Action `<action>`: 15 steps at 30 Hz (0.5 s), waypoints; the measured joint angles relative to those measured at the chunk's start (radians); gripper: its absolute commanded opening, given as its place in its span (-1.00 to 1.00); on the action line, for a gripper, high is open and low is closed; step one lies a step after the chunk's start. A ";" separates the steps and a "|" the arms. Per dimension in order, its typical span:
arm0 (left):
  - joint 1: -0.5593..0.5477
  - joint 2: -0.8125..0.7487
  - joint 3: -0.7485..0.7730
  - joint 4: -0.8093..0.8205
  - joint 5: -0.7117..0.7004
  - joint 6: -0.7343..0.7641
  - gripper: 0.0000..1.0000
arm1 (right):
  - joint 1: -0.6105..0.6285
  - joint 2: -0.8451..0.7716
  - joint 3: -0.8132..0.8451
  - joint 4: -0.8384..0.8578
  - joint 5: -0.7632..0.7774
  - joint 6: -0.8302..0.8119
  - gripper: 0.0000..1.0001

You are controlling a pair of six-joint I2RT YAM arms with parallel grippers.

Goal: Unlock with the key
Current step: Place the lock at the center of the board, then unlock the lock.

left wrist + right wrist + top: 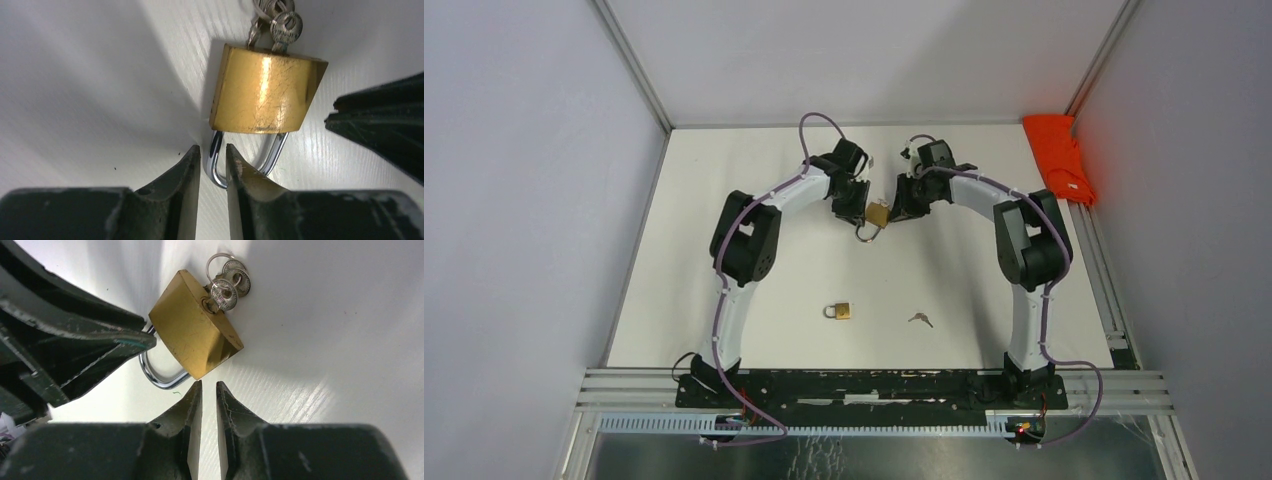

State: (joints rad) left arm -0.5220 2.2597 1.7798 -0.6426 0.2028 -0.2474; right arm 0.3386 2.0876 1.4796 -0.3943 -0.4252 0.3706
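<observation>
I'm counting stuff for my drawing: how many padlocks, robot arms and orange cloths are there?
Padlocks: 2
Robot arms: 2
Orange cloth: 1
Total: 5

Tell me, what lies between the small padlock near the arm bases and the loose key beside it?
Nothing. The top view shows only bare white table between the small padlock and the loose key.

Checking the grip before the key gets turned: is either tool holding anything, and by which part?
The left tool holds nothing yet, its fingers still open around one leg of the padlock's shackle; the right tool holds nothing.
</observation>
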 measured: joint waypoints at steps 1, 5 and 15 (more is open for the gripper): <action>-0.004 0.008 0.016 -0.012 -0.015 0.000 -0.37 | 0.000 -0.007 -0.006 0.002 -0.001 0.002 -0.58; -0.042 0.041 0.082 -0.047 -0.121 0.002 -0.34 | 0.000 -0.034 -0.035 0.023 -0.012 0.011 -0.58; -0.103 0.058 0.100 -0.066 -0.324 0.011 -0.93 | 0.000 -0.148 -0.103 0.055 -0.023 0.030 -0.59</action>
State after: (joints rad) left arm -0.6254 2.3177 1.8793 -0.7082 -0.1215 -0.2367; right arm 0.3386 1.9396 1.3766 -0.3397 -0.4477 0.4004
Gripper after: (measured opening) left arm 0.177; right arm 0.209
